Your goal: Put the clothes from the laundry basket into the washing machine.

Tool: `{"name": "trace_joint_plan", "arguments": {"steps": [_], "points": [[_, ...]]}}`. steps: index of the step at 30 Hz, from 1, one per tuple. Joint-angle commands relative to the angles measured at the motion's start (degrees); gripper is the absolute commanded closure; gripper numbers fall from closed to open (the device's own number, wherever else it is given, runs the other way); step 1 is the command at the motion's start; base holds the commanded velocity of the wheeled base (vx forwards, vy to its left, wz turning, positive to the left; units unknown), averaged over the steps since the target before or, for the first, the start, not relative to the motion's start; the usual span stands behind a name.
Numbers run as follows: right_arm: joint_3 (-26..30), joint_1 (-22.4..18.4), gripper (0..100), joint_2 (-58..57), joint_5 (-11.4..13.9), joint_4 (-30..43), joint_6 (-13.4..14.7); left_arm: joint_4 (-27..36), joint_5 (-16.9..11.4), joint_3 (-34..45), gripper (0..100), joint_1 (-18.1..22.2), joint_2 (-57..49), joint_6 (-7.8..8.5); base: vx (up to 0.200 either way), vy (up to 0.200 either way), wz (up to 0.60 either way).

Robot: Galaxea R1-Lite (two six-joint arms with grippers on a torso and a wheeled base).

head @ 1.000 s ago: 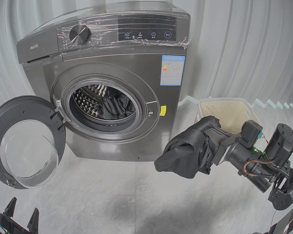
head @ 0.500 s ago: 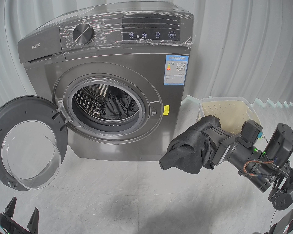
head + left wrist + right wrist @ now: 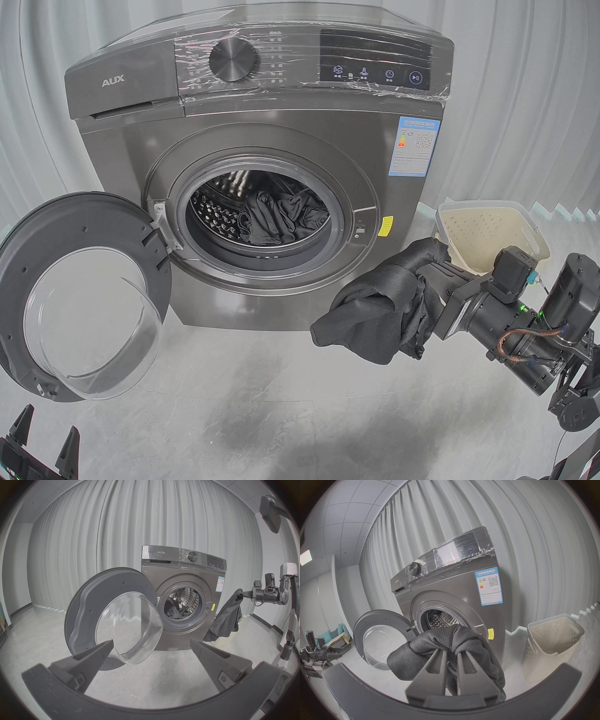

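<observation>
Carrying is the step in hand. The washing machine (image 3: 262,125) stands with its door (image 3: 75,231) swung open; the laundry basket (image 3: 494,225) sits beside it. The dark garment (image 3: 375,306) hangs clamped in the right gripper (image 3: 452,653), between basket and drum (image 3: 219,212). Next move, probably: advance into the drum, then release. The left gripper (image 3: 150,642) is parked low, fingers apart.

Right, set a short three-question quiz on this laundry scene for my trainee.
1. True or false: the door of the washing machine is shut.
2. The right gripper holds: A) a black garment, B) a white towel, C) nothing.
3. What lies in the drum?
Key: 1 false, it stands wide open; 2 A; 3 dark clothes.
</observation>
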Motion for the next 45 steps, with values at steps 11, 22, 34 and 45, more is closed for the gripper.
{"name": "trace_joint_plan", "arguments": {"steps": [11,22,34,45], "points": [[0.1,0.2,100,0.1,0.3,-0.4,0.5,0.0,0.0,0.8,0,0.0,-1.0,0.01,0.018,0.000,0.00],[0.1,0.2,100,0.1,0.2,-0.4,0.5,0.0,0.0,0.8,0,0.0,-1.0,0.01,0.073,0.000,0.00],[0.0,0.1,100,0.1,0.2,-0.4,0.5,0.0,-0.1,0.8,0,0.0,-1.0,0.01,0.000,0.067,0.00],[0.0,0.2,100,0.2,0.2,-0.4,0.5,0.0,0.0,0.8,0,0.0,-1.0,0.10,0.000,0.145,0.00]]}}
